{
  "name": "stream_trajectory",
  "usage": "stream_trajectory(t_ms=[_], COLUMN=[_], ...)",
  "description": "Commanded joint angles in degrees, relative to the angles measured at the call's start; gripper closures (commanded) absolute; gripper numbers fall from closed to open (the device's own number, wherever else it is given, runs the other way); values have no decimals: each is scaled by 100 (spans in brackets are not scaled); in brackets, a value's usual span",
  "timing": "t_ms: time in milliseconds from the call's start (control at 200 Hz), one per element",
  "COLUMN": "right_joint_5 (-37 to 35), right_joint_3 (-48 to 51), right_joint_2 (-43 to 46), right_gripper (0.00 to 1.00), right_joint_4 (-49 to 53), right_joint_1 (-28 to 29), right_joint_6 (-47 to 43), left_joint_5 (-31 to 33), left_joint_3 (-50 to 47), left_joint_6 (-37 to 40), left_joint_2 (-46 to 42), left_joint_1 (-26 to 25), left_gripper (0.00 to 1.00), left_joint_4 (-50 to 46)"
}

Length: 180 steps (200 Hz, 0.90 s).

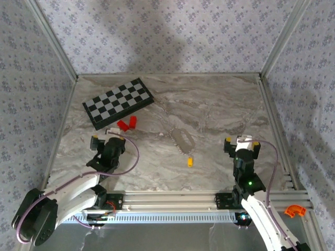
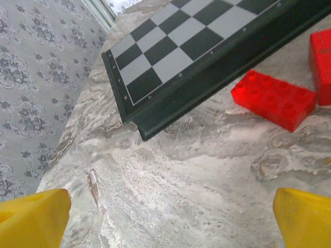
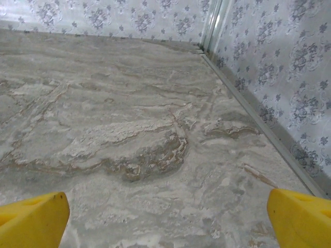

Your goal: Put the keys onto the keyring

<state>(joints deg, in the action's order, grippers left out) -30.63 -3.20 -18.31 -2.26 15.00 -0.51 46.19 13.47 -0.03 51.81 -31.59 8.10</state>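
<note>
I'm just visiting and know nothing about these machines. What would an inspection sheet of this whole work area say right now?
Surface: marbled grey table, no spills seen.
Job's things: beaded keyring lies mid-table; small yellow-orange key at its near end, whether joined cannot be told.
Clutter: chessboard far left; two red blocks just in front of it; orange curved piece off the table's near right corner.
Claws: left claw open near the blocks, holding nothing; right claw open over bare table, holding nothing.
Cables: purple cable loops beside the left arm; another runs along the right arm.
Surroundings: patterned walls, metal frame rails.
</note>
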Motion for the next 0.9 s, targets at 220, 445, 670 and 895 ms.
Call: stream_trajectory(t_ms=[220, 445, 670, 895], right_joint_5=[1041, 1302, 1701, 1842], right_joint_3=[-834, -999, -1112, -1292], right_joint_2=[-2864, -4218, -4889, -5456], right_gripper=[1, 0, 0, 0], right_joint_4=[-1294, -2723, -3516, -4128], right_joint_1=[-789, -1065, -1277, -1352], right_joint_6=[89, 265, 262, 54], left_joint_5=[-1182, -1672, -1873, -2191], left_joint_3=[43, 300, 669, 673], left_joint_6=[113, 8, 190, 614], left_joint_2=[588, 1431, 2303, 2819], left_joint_1=[1124, 1744, 1894, 1907], left_gripper=[0, 0, 0, 0], left_joint_4=[1791, 2449, 3042, 3903])
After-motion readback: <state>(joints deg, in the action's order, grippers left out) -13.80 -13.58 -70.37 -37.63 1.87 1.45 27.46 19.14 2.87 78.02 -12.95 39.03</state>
